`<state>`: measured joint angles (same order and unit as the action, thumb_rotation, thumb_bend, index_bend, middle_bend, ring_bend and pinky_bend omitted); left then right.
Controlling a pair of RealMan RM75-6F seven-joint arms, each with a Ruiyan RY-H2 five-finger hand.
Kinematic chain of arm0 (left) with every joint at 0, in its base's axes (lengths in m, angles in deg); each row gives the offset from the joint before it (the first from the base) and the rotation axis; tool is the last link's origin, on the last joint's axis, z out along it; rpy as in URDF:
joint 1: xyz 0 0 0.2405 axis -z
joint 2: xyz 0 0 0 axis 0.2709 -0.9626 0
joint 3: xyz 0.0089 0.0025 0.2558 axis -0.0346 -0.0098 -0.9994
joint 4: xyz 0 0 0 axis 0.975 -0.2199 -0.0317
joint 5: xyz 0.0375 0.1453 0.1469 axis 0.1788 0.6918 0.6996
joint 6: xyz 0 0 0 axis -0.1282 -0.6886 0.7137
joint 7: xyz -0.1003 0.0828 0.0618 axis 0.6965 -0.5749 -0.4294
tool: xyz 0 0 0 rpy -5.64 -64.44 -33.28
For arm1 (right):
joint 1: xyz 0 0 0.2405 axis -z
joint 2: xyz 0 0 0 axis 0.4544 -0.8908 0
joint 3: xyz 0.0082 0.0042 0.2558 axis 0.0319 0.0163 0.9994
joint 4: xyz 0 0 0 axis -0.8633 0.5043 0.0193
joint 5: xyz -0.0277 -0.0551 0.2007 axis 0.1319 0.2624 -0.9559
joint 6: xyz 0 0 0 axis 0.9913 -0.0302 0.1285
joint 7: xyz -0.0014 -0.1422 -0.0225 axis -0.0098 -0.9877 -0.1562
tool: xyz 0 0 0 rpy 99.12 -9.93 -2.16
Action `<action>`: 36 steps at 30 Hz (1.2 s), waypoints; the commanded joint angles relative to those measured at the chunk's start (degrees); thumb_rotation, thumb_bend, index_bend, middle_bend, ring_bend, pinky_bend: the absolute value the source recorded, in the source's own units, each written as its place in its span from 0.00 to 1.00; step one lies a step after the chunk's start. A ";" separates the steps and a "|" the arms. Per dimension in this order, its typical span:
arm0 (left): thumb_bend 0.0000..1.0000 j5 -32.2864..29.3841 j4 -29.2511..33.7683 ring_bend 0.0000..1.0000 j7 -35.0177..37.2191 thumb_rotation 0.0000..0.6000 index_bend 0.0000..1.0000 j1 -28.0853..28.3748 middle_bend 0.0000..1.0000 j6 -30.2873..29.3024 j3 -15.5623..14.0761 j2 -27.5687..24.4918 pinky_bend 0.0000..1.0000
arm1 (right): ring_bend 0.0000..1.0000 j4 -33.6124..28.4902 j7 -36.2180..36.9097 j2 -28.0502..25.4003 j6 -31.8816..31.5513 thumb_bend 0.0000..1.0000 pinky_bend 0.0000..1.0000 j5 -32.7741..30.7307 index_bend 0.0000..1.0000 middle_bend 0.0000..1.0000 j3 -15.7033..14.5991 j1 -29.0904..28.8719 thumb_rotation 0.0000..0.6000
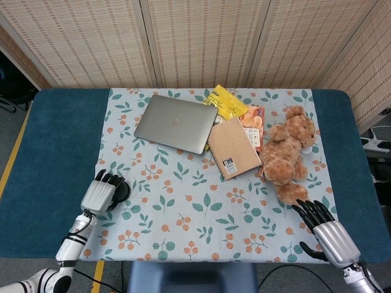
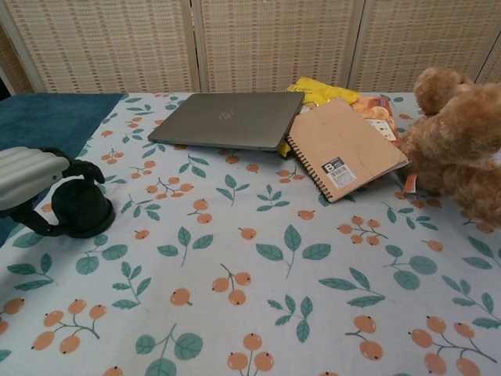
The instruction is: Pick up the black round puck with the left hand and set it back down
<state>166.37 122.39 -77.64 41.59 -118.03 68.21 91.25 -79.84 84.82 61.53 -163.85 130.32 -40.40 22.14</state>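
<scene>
Bench point(image 1: 55, 152): blue top, wide, with a floral cloth point(image 1: 195, 201) (orange berries, green leaves) laid over its middle.

Laptop point(image 1: 176, 123): grey, lid closed, flat on the far-left part of the cloth. Its right corner overlaps the things beside it.

Teddy bear point(image 1: 288, 154): brown plush, lying on the right side of the cloth, head toward the far edge. In the chest view it fills the right margin point(image 2: 458, 141).

Notebook point(image 1: 234, 148): tan cover, spiral-bound, small white label near its near corner. Lies between laptop and bear, tilted, just beside the bear.

Snack packets: a yellow one point(image 1: 227, 102) and an orange one point(image 1: 254, 122), both partly under the notebook and the laptop corner. Print too small to read.

Right hand point(image 1: 324, 229): at the near-right corner of the cloth, just near of the bear's legs. Silver back up, dark fingers spread apart and pointing away from the robot. Holds nothing. Seen in the head view only.

Left hand point(image 1: 102, 194): at the near-left edge of the cloth, fingers curled over and thumb reaching around the black round puck point(image 2: 81, 207). Chest view shows the fingertips lying on the puck's top and the thumb along its near base, so the hand point(image 2: 35, 188) is gripping it.

Puck: sits low at the cloth's left edge, near the boundary with the bare blue bench. Whether its base touches the cloth or is just clear, I cannot tell.
</scene>
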 commanded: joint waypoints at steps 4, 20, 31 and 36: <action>0.32 0.75 -1.69 0.34 1.30 1.00 0.38 0.62 0.46 -0.58 -0.62 0.89 0.10 | 0.00 -0.02 -0.09 -0.01 -0.02 0.23 0.00 0.01 0.00 0.00 -0.03 0.05 1.00; 0.41 1.52 4.57 0.43 8.27 1.00 0.48 0.65 0.56 -2.48 0.03 -3.54 0.11 | 0.00 -0.27 -1.33 0.51 0.90 0.23 0.00 -0.99 0.00 0.00 0.31 -0.11 1.00; 0.41 -3.22 2.94 0.42 9.04 1.00 0.47 0.98 0.55 -1.67 2.23 -7.37 0.13 | 0.00 -0.24 -0.84 0.38 0.03 0.23 0.00 -0.47 0.00 0.00 0.25 0.17 1.00; 0.41 -2.85 -3.59 0.39 12.68 1.00 0.42 0.85 0.51 0.27 0.17 -4.53 0.13 | 0.00 -0.28 -1.05 0.48 -0.13 0.23 0.00 -0.37 0.00 0.00 0.21 0.31 1.00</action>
<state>163.47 121.57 -66.68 42.46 -118.90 69.51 85.24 -80.12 83.78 62.01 -163.98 129.95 -40.19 22.44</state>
